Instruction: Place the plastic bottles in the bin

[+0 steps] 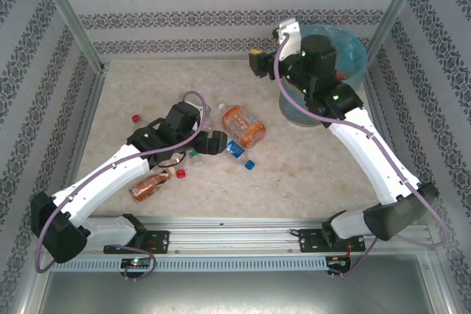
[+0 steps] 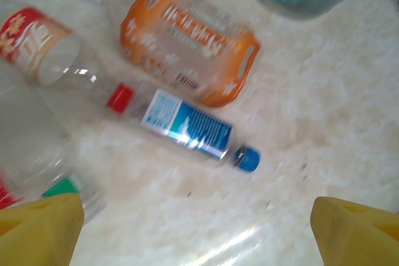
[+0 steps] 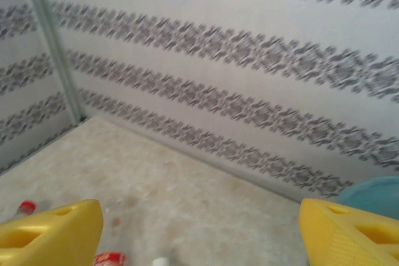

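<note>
Left gripper is hovering wide-spread, empty, a blue-label bottle lying just ahead; right gripper is gaping empty too, bin to its right.

Right gripper: yellow fingers at the lower corners, spread wide, nothing between them. Ahead, the beige marbled table meets a wall with dark patterned bands, and a metal post stands in the left corner. Small red cap low left; light-blue rim of the bin at the right edge.
</note>
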Tool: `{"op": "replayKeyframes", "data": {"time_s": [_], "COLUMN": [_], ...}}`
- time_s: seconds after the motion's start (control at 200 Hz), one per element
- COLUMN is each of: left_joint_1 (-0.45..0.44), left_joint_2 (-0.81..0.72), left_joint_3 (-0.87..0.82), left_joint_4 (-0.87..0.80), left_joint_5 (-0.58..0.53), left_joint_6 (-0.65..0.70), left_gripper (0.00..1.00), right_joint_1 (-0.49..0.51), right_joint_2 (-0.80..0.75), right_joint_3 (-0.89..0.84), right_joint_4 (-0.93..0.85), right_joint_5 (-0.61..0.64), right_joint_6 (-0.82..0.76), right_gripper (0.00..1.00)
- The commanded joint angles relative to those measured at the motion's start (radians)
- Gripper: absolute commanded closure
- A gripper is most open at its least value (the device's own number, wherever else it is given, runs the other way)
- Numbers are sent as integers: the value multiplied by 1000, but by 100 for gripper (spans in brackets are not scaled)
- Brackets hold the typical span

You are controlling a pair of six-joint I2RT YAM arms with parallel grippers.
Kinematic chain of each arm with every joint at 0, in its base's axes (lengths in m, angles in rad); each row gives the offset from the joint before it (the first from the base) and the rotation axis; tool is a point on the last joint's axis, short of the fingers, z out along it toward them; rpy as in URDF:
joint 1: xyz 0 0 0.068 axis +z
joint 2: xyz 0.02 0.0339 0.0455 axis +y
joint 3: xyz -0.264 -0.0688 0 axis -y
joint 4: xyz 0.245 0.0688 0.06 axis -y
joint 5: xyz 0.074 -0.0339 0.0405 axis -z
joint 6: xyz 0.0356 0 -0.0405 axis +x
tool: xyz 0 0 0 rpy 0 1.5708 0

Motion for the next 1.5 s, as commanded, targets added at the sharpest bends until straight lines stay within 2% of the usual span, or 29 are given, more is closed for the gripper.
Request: {"op": "replayKeyframes", "data": {"time_s": [0.0, 0.085, 0.165, 0.305, 0.38, 0.53, 0.724, 0.844, 0.909, 0.964, 1.149, 1.494], "left_joint_1": [8, 8, 10, 10, 8, 8, 8, 9, 13, 21, 47, 47], "left_joint_2": [-4, 11, 24, 91, 128, 196, 365, 482, 522, 553, 637, 745], "left_joint_3": [64, 96, 108, 133, 128, 133, 241, 300, 288, 296, 398, 449], "left_joint_4": [-271, -367, -394, -324, -258, -165, -131, -176, -150, -154, -195, -237], "left_joint_5": [-63, -84, -47, 91, 158, 225, 309, 275, 223, 221, 317, 308], "left_joint_6": [119, 227, 343, 416, 506, 884, 1257, 1464, 1551, 1616, 1633, 1679], "left_gripper": [7, 7, 6, 13, 15, 10, 9, 13, 13, 13, 14, 14], "right_joint_1": [55, 76, 81, 79, 72, 12, -85, -124, -140, -148, -155, -154], "right_joint_2": [-26, -30, -38, -84, -128, -241, -364, -411, -421, -421, -401, -401], "right_joint_3": [-52, -87, -120, -173, -214, -310, -403, -436, -440, -435, -409, -425], "right_joint_4": [39, 48, 53, 55, 56, 56, 22, 9, 3, -5, -29, -21], "right_joint_5": [-32, -41, -59, -40, -18, -22, -56, -61, -66, -70, -96, -106], "right_joint_6": [2, 13, 25, 14, -5, 11, 39, 42, 37, 26, 3, -7], "right_gripper": [18, 18, 18, 18, 18, 19, 21, 21, 21, 21, 21, 20]}}
